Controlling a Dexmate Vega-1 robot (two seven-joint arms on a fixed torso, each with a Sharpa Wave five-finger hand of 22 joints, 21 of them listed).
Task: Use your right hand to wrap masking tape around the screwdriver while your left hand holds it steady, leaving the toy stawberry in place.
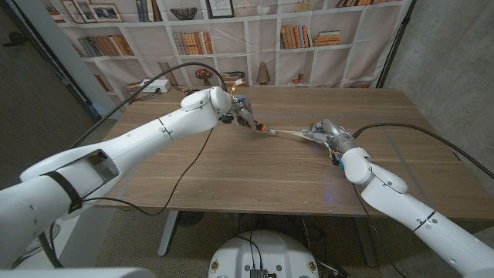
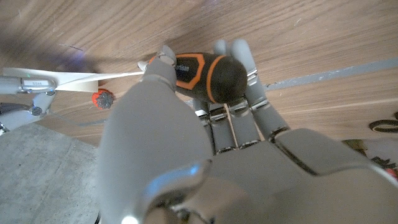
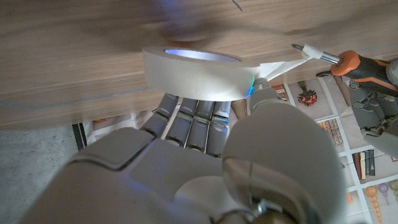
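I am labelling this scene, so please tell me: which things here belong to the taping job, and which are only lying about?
For the job:
- screwdriver, gripped by the left hand
- masking tape roll, held by the right hand, strip reaching the screwdriver

Lying about:
- toy strawberry on the table, to stay put
- bookshelf backdrop

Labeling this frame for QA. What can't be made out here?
- Screwdriver shaft: left wrist view, hidden by the left hand.
- Where the tape strip meets the shaft: too small in the head view, blurred in the right wrist view.
- Strawberry: small and blurred in the left wrist view.
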